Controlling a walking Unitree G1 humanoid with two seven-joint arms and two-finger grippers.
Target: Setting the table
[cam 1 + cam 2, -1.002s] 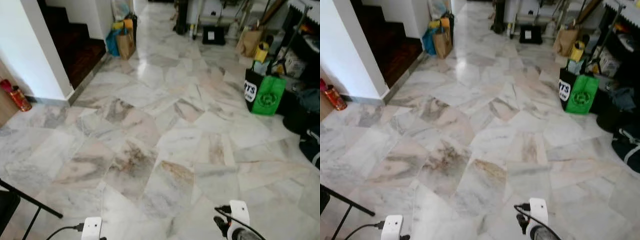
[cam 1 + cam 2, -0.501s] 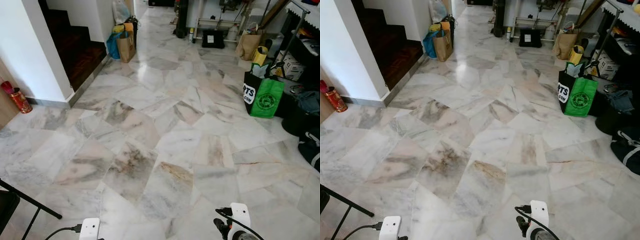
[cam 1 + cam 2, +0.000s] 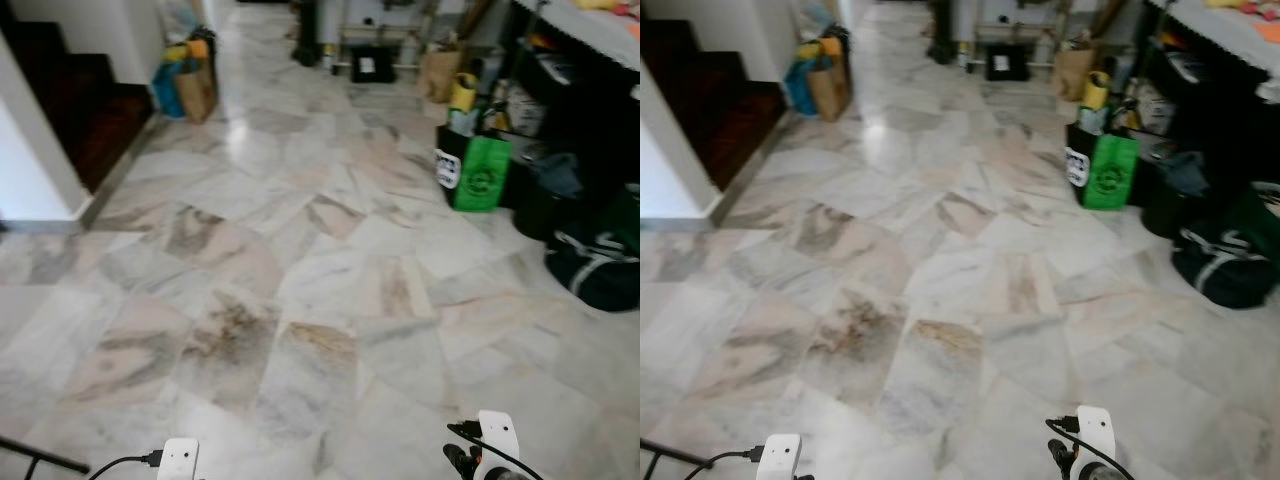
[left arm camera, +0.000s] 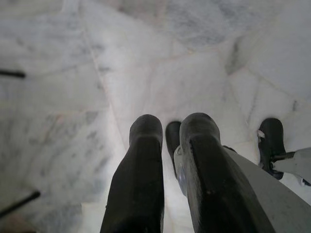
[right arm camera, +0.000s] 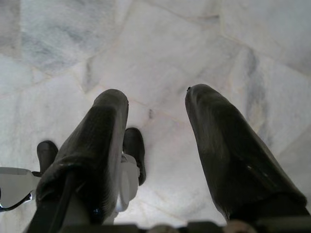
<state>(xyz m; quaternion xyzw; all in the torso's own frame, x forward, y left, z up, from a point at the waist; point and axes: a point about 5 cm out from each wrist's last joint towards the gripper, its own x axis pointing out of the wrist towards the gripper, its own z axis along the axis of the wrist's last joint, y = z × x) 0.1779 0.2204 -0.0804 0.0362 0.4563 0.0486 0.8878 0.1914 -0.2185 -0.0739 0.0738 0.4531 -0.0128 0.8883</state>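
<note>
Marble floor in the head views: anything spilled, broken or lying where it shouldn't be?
Nothing stands out. The marble floor shows only its own brown and grey veining, no spill or debris. A green bag and a dark duffel bag sit along the robot's right edge, upright and off the open path. Both arms hang idle.

Under your fingers lies a floor (image 3: 300, 230) of polished marble slabs, white veined with grey and rust-brown, glossy enough to throw back a bright patch of light far ahead of them. Your left fingers (image 4: 141, 179) look like matt black rubber or plastic, smooth, with a dull sheen; your right fingers (image 5: 223, 145) have the same finish, faintly dusty. Well beyond the right fingers you see a green bag (image 3: 476, 172) of soft cloth-like material, a black fabric duffel (image 3: 595, 275), and brown paper bags (image 3: 195, 90).
</note>
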